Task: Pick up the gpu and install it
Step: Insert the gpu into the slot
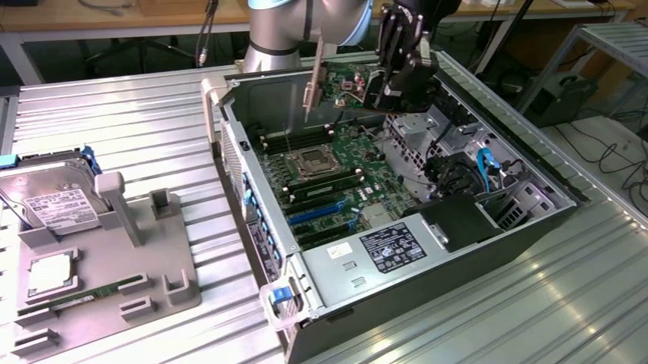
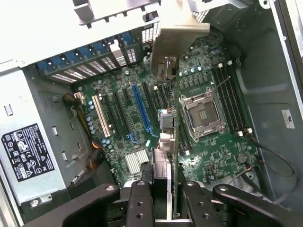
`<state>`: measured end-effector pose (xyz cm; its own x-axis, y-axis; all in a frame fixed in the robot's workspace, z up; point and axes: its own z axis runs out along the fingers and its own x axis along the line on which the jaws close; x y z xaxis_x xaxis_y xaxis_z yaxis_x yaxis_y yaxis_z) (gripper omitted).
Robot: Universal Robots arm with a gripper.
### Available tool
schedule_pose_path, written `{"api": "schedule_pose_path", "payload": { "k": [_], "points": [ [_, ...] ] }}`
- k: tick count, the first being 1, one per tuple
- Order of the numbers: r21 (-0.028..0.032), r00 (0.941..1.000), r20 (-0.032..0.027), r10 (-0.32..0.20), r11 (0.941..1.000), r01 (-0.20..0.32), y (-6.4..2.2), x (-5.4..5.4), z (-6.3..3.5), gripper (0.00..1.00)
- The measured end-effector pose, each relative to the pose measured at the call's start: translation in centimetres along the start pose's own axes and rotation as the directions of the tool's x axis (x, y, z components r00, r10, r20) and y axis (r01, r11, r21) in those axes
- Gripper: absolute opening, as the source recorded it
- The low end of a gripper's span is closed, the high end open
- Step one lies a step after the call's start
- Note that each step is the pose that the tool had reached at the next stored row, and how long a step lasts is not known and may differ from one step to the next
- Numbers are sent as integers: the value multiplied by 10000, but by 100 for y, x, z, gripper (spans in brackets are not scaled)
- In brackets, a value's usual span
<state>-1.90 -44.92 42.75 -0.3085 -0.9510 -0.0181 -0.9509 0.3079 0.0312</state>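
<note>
End effector (image 2: 165,204): clamped on the gpu (image 2: 166,142), one finger on each flat face, the card filling the gap between the jaws.
Grip site: along the card's upper edge. Judged reason: this leaves the connector edge below free to meet a slot.
GPU position: in the air above the open computer case (image 1: 235,163), over the far end of the motherboard (image 1: 339,178), apart from the board.
GPU attitude: upright on edge, so the wrist view sees it as a thin line. The silver bracket (image 1: 316,72) hangs at the exterior view's left end of the card, towards the case wall with the blue slot clips (image 2: 97,49). Judged reason: the bracket has to meet that wall's openings.
Alignment: in the wrist view the card runs at a slight angle to the expansion slots and lies between the blue slot (image 2: 141,111) and the CPU socket (image 2: 201,113). With the card raised, I cannot tell which slot it is over.
Task state: pick-up done; card not seated in any slot.
Surroundings: a grey parts tray (image 1: 152,262) on the table (image 1: 121,114), well apart at the exterior view's left, carries a hard drive (image 1: 51,201) and a RAM stick (image 1: 86,297).
Risk (judgement): a slight tilt would put the contacts on the slot wall.
</note>
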Motion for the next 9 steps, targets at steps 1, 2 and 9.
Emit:
{"api": "schedule_pose_path", "payload": {
  "k": [1, 2, 9],
  "points": [
    [-5, 9996, -11, -271, 9996, 271, 0, 2, -1, 28],
    [-12, 9981, -21, -622, 9981, 622, 2, 3, 0, 28],
    [-30, 9894, -45, -1454, 9894, 1454, 12, 6, 2, 28]
  ]
}}
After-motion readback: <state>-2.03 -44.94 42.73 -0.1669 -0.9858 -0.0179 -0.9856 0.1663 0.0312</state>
